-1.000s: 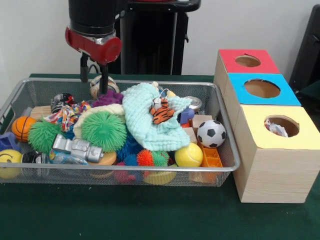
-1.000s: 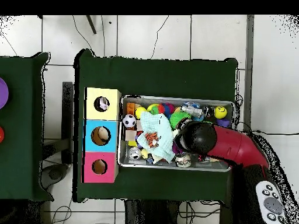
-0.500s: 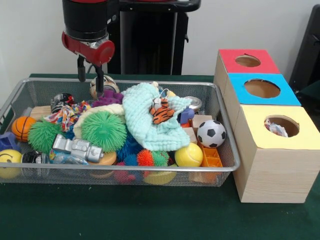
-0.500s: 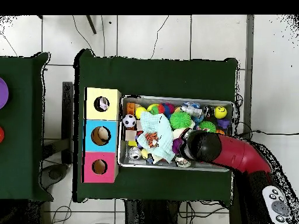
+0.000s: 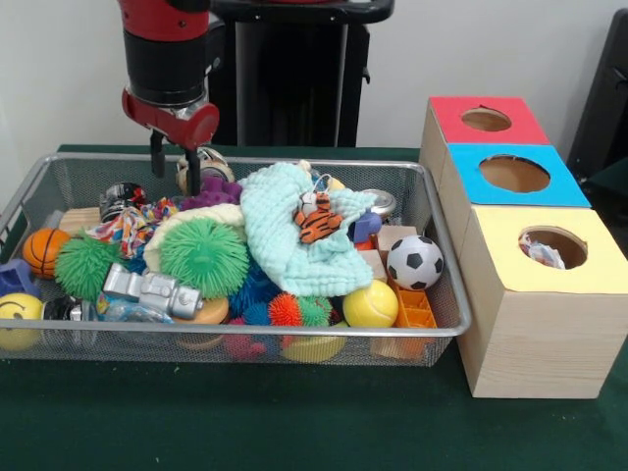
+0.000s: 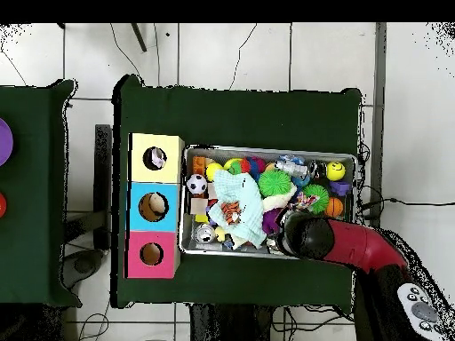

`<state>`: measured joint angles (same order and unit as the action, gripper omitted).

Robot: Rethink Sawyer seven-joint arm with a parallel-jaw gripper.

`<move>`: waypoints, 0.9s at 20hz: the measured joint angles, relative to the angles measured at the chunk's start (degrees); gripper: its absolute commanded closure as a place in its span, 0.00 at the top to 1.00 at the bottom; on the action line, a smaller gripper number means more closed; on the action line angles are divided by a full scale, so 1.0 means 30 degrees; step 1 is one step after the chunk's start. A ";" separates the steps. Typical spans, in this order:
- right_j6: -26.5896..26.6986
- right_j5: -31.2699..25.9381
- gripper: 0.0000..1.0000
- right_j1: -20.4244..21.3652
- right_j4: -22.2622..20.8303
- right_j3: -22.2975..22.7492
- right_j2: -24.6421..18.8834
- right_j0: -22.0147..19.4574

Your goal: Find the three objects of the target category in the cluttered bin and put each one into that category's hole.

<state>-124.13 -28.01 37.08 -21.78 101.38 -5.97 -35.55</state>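
At the left end of the wire bin (image 5: 444,294), a yellow smiley ball (image 5: 18,321) and an orange basketball (image 5: 44,249) are being seen against the mesh, with a green spiky ball (image 5: 84,265) just beside them. A silver toy robot (image 5: 153,290) is lying in front of a larger green spiky ball (image 5: 204,256). Above the bin's far left part, the gripper (image 5: 175,169) is being held with its two dark fingers (image 5: 193,173) parted and pointing down; nothing is being gripped between them. A purple toy (image 5: 211,191) is lying just below the fingertips. Near the middle, a pale green cloth (image 5: 292,235) is being draped over the pile, and a small tiger toy (image 5: 317,220) is lying on it. Further right, a yellow ball (image 5: 370,305) and a soccer ball (image 5: 414,262) are resting near the bin's right wall. Beside the bin, three wooden boxes are being shown in a row: the red-topped box (image 5: 488,120) farthest back, the blue-topped box (image 5: 516,174) in the middle, and the yellow-topped box (image 5: 543,250) nearest, each with a round hole; something pale is lying inside the yellow one's hole. Which toys belong to the target category cannot be told.
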 measured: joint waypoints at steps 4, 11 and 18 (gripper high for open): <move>0.0000 0.0150 1.00 -0.0348 -0.0779 0.0000 -0.0344 -0.0723; 0.0000 0.0150 1.00 -0.0792 -0.2029 -0.0006 -0.0926 -0.2099; 0.0000 0.0158 1.00 -0.0974 -0.3094 -0.0011 -0.1538 -0.3196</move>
<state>-124.13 -27.53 34.15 -31.06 101.34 -10.58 -45.14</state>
